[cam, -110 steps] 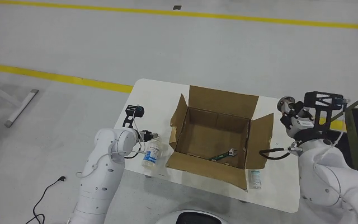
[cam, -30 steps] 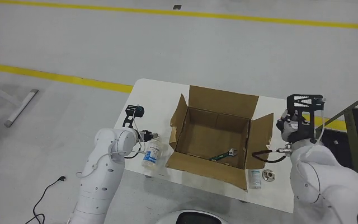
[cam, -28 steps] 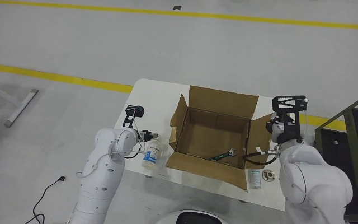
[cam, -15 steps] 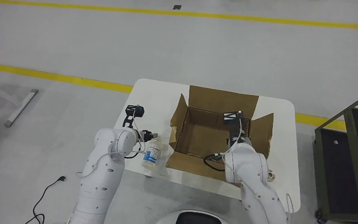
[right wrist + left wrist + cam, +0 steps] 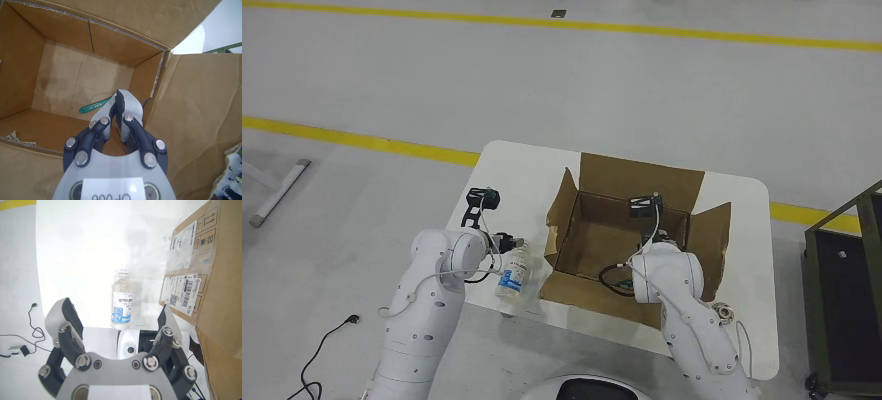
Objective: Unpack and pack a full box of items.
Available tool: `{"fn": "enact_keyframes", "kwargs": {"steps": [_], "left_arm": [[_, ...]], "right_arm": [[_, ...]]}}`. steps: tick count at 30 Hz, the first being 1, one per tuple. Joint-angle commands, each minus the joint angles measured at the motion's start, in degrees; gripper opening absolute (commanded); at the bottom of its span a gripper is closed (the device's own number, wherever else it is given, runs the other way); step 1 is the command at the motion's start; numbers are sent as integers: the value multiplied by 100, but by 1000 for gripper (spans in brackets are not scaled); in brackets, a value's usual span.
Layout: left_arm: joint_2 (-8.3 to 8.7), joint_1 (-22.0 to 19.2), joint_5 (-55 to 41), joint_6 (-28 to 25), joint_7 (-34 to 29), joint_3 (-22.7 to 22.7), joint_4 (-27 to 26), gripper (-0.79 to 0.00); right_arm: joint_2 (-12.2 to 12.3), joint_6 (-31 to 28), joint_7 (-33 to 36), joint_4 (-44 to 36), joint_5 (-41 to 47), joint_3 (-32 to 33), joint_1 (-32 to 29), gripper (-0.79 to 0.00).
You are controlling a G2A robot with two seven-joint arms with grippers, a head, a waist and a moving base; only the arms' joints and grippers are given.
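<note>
The open cardboard box (image 5: pixel 592 235) stands mid-table. A green-handled wrench (image 5: pixel 92 107) lies on its floor near one wall; in the top view only a bit of the wrench (image 5: pixel 625 288) shows past my right arm (image 5: pixel 667 285). My right gripper (image 5: pixel 118 97) hangs over the box's inside, above the wrench, shut with nothing in it. A clear bottle (image 5: pixel 512 272) with a white label lies on the table left of the box. My left gripper (image 5: pixel 115 307) hovers open beside the bottle (image 5: pixel 122 300), not touching it.
A small round metal part (image 5: pixel 725 312) lies on the white table (image 5: pixel 512 170) right of the box, near the front edge. The box flaps (image 5: pixel 198 106) fold outward. A green rack (image 5: pixel 842 290) stands beyond the table's right end. Cables lie on the floor at left.
My right arm has swung from the table's right side to over the box, leaving the round metal part on the table. The left arm and bottle have not moved.
</note>
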Motion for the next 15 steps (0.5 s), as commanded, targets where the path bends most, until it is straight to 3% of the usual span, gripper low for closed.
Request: {"fn": "enact_keyframes", "kwargs": {"steps": [1, 9, 15], "left_arm": [[0, 0, 0, 0, 0, 0, 0, 0], [0, 0, 0, 0, 0, 0, 0, 0], [0, 0, 0, 0, 0, 0, 0, 0]], "right_arm": [[0, 0, 0, 0, 0, 0, 0, -785], [-3, -53, -150, 40, 61, -17, -54, -785], [-104, 76, 59, 679, 762, 14, 173, -785]]}}
